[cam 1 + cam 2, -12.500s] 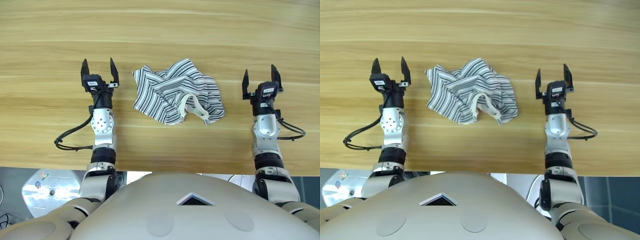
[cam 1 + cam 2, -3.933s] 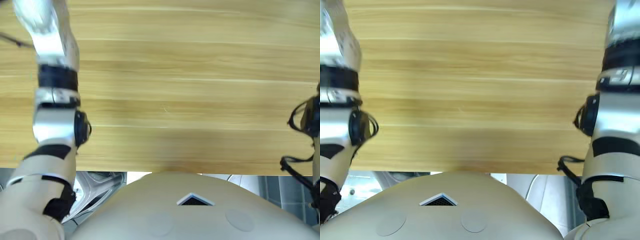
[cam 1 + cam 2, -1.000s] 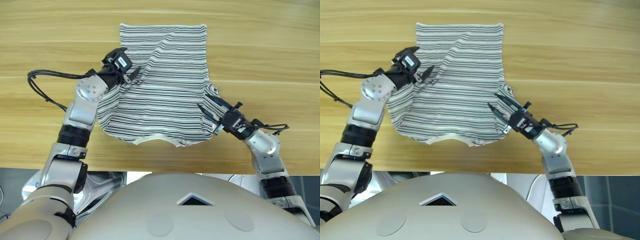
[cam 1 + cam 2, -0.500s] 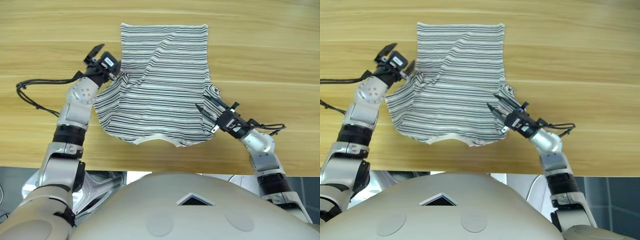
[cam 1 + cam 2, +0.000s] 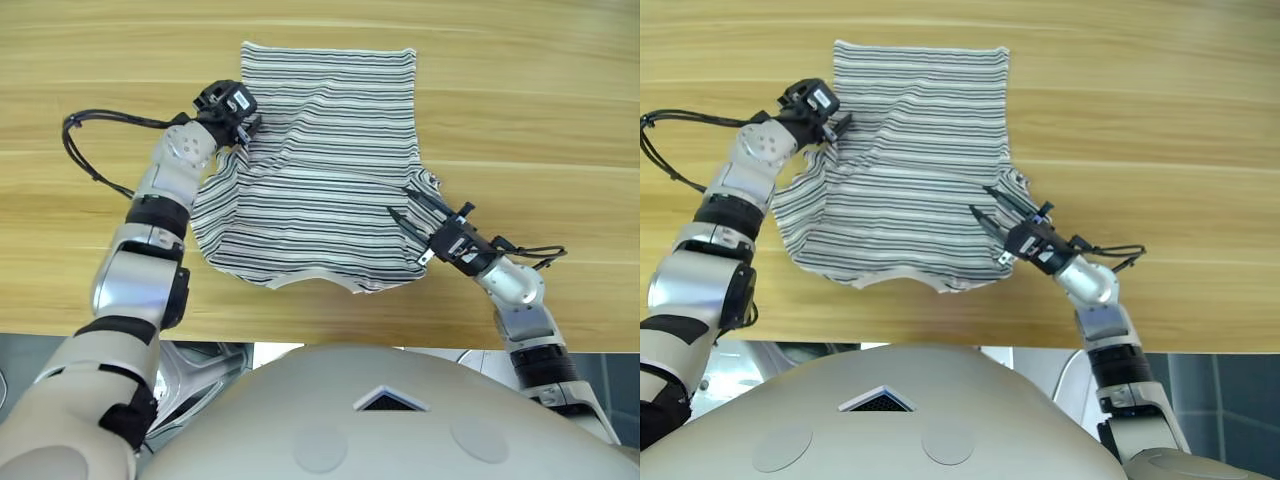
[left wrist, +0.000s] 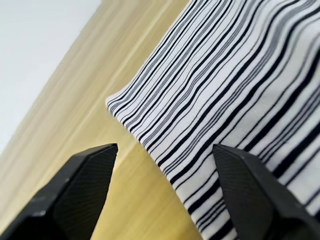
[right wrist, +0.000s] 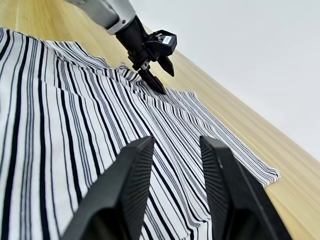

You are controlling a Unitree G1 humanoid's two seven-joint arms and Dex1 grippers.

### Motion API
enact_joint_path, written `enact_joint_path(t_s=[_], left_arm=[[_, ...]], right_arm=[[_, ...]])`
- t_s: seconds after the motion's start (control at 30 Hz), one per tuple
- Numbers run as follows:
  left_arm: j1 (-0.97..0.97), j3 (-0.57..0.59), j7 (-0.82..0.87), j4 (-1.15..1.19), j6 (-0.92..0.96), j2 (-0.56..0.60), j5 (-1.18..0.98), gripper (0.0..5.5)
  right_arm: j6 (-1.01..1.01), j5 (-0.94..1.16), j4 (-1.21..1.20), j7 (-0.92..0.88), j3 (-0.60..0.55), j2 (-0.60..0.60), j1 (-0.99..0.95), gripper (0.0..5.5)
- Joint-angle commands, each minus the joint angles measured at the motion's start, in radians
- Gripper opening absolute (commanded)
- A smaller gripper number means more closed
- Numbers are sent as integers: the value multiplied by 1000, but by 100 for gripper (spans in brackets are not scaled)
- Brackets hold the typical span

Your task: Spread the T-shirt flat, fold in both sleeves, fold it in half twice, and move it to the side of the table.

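Observation:
The black-and-white striped T-shirt lies spread on the wooden table, hem at the far side and neckline towards the near edge, with creases across its left half. My left gripper sits at the shirt's left edge, angled sideways towards the cloth. Its fingers are open, and the shirt's edge lies between them in the left wrist view. My right gripper is open low over the shirt's near right part, by the bunched right sleeve. The right wrist view shows its fingertips above the stripes.
Bare wood surrounds the shirt on the left, right and far sides. The table's near edge runs just below the neckline. A black cable loops off my left arm over the table, and another cable trails by my right wrist.
My left gripper has swung from just off the shirt's left side back onto its left edge, slightly farther up the table. The right gripper has edged a little left; the shirt looks much the same.

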Motion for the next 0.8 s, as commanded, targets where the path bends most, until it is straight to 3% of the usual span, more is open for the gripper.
enact_joint_path(t_s=[0.03,0.37,0.67,0.8], left_arm=[[-7,-33,-4,64,-17,15,39,353],[36,28,21,16,-110,21,-31,353],[49,81,174,-88,-175,35,-34,353],[152,176,186,-243,-202,106,-96,353]], right_arm=[[11,-12,-14,-2,10,-1,-3,167],[9,-9,-3,-5,21,2,-7,167],[0,-42,-15,5,64,4,6,167],[-13,-53,-28,-11,69,-1,28,167]])
